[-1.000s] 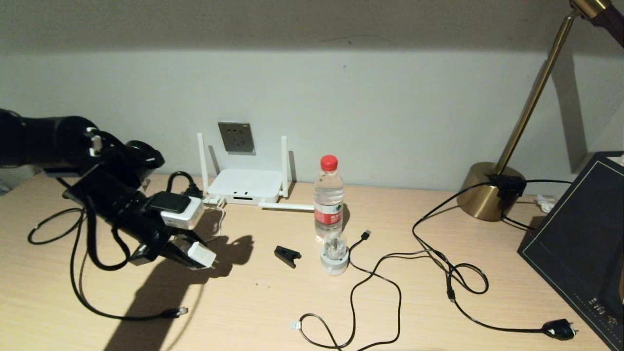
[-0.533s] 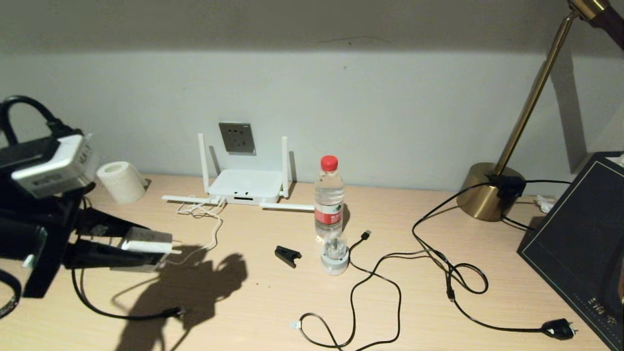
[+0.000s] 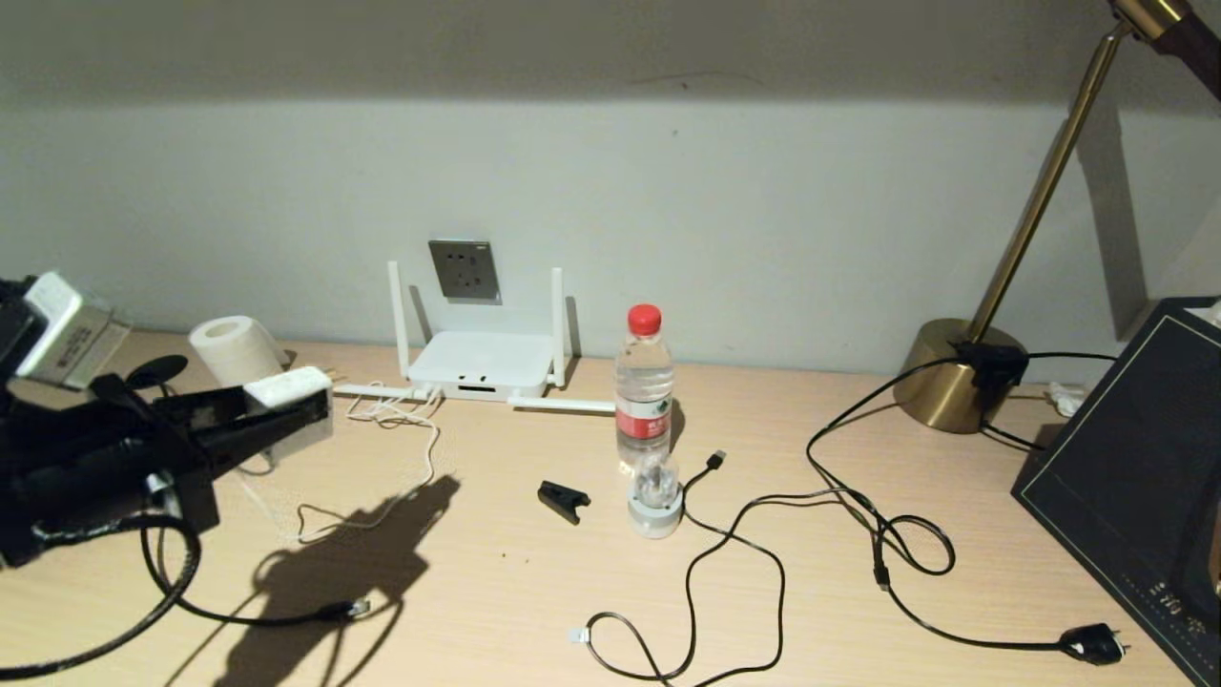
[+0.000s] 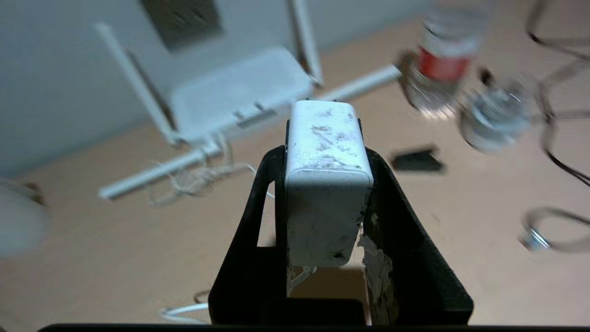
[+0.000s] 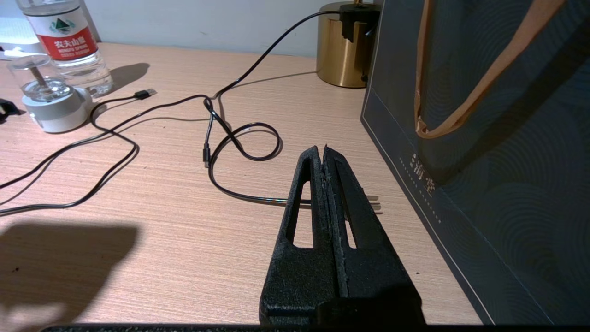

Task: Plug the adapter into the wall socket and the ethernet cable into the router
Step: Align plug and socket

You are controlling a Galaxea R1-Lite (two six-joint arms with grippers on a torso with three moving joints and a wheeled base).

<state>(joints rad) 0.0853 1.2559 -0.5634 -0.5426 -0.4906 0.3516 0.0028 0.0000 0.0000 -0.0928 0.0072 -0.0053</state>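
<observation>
Left claw (image 3: pixel 286 415) is clamped on the adapter (image 3: pixel 287 388), held above the worktop (image 3: pixel 534 592) at its left side. In the left wrist view the adapter (image 4: pixel 325 180) sits between the 2 black fingers (image 4: pixel 258 221), gripped on its side faces, with its thin white cord leaving from the rear end. Long axis runs along the fingers; the free front end points toward the wall, roughly at the router (image 3: pixel 482 363) and the wall socket (image 3: pixel 464 270) above it. Adapter and socket are well apart.

Router lies flat against the wall directly under the socket: 2 antennas upright either side of the socket, 2 folded flat on the worktop. White cord slack (image 3: pixel 401 420) lies bundled just in front of the router's left end and loops across the worktop toward the claw.

Toilet roll (image 3: pixel 234 353) lies near the wall, just behind the claw. Ethernet cable (image 3: pixel 343 608) with its clear connector rests on the worktop below the claw.

Further right: water bottle (image 3: pixel 644 382), small clear-topped device (image 3: pixel 655 501) touching its base, black clip (image 3: pixel 563 500), black USB cable (image 3: pixel 715 460), black mains plug (image 3: pixel 1095 646), brass lamp base (image 3: pixel 954 377), dark bag (image 3: pixel 1135 477).

Right claw (image 5: pixel 324 154) is closed on nothing, hovering over the worktop beside the bag.
</observation>
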